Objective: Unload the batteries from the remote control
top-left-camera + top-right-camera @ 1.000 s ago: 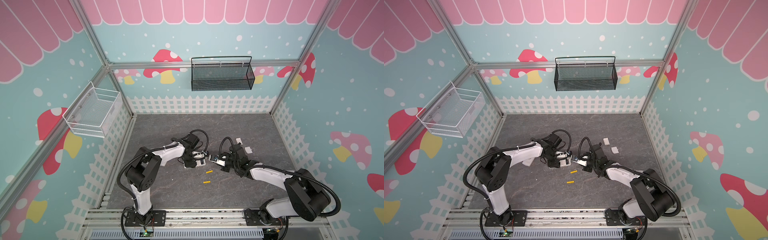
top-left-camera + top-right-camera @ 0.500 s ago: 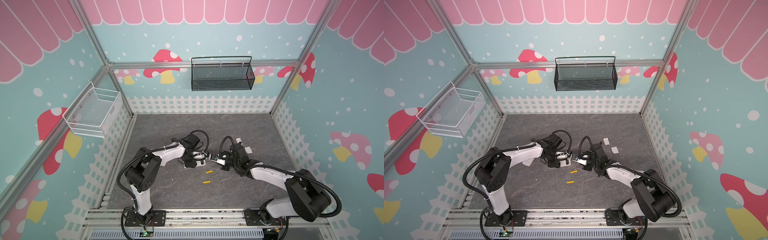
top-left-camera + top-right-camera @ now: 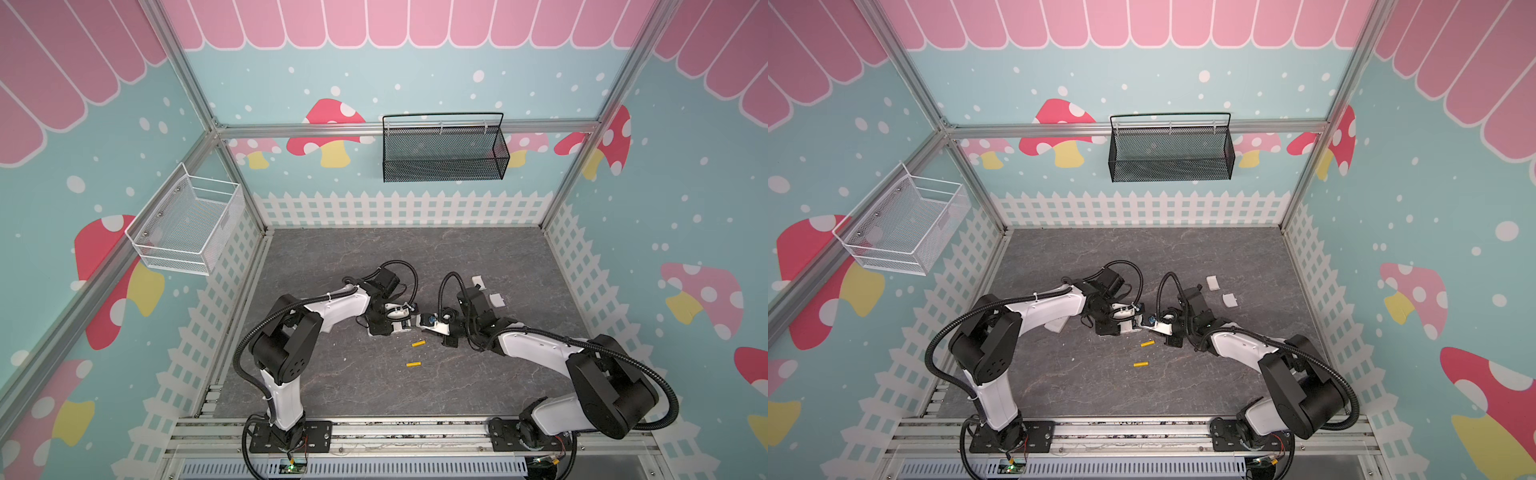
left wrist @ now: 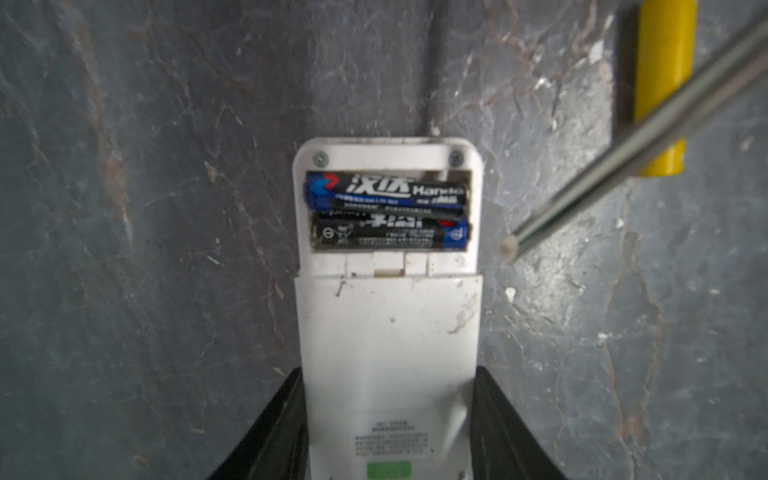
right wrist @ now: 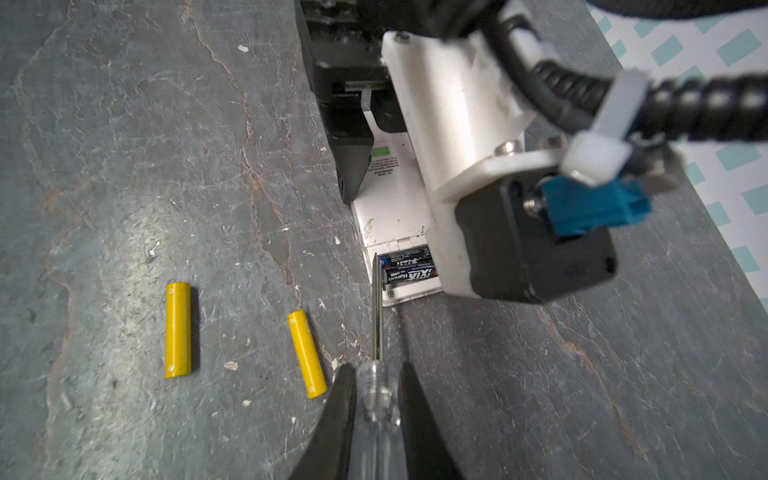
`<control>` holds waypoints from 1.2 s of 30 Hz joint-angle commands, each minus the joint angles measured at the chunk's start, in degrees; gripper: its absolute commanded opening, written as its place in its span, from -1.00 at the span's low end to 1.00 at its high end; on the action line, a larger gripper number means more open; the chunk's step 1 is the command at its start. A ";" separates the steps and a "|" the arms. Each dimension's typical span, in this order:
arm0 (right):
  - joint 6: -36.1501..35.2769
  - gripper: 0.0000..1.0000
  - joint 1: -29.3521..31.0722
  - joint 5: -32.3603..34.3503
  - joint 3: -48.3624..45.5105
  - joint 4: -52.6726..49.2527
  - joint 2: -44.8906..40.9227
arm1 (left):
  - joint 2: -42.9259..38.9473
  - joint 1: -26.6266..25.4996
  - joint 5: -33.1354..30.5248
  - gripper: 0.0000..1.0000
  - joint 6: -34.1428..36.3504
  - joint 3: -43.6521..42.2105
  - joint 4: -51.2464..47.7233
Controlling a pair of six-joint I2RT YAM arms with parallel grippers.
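Note:
My left gripper [image 4: 389,374] is shut on the sides of a white remote control [image 4: 388,332] that lies back-up on the floor. Its compartment is uncovered, with two black-blue batteries [image 4: 386,193] [image 4: 388,235] side by side inside. My right gripper [image 5: 376,370] is shut on the clear handle of a screwdriver [image 5: 376,399]. The metal shaft [image 4: 623,153] points at the compartment's side, its tip a small gap off the remote's edge. Two yellow batteries [image 5: 178,330] [image 5: 306,353] lie loose on the floor beside it, also visible as yellow batteries [image 3: 418,343] [image 3: 413,364] in a top view.
Two small white covers [image 3: 478,281] [image 3: 496,299] lie behind the right arm. Another white object [image 3: 1059,324] rests under the left arm. A black mesh basket [image 3: 444,153] hangs on the back wall and a white wire basket [image 3: 187,228] on the left wall.

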 commanded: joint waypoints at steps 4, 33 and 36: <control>-2.54 -1.00 1.02 1.54 1.89 -2.72 2.14 | -0.19 -0.25 -1.38 -0.08 1.01 -1.07 1.76; -0.91 -1.00 0.90 2.31 0.52 1.95 -0.63 | -0.28 -0.38 -1.30 -0.08 1.00 -0.99 1.68; -1.13 -1.00 0.97 2.96 0.65 1.51 -0.38 | -0.28 -0.37 -1.39 -0.08 0.94 -0.97 1.68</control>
